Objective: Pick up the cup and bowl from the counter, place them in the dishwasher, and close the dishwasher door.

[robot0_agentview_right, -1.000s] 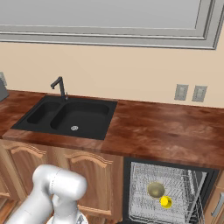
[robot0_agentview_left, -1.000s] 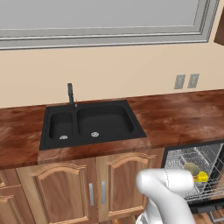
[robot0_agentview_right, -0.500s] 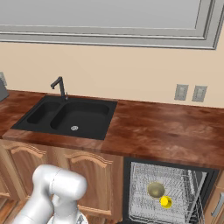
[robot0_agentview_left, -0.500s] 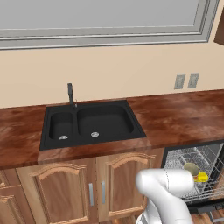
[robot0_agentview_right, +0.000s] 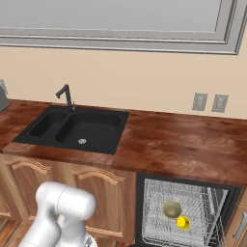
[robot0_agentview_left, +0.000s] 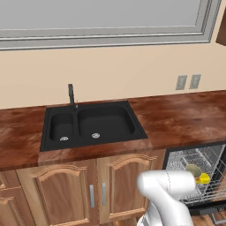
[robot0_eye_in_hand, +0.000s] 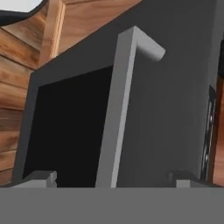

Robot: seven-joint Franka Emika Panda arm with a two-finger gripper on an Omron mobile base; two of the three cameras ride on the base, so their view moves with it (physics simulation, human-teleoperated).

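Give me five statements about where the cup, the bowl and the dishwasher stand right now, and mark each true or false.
1. The cup sits in the dishwasher rack. True.
2. The bowl is on the counter beside the sink. False: it lies in the rack next to the cup.
3. The dishwasher is shut. False: its rack is exposed.
4. The hand view shows the dishwasher door with a grey handle. True.
5. The cup is in the sink. False: it is in the rack.
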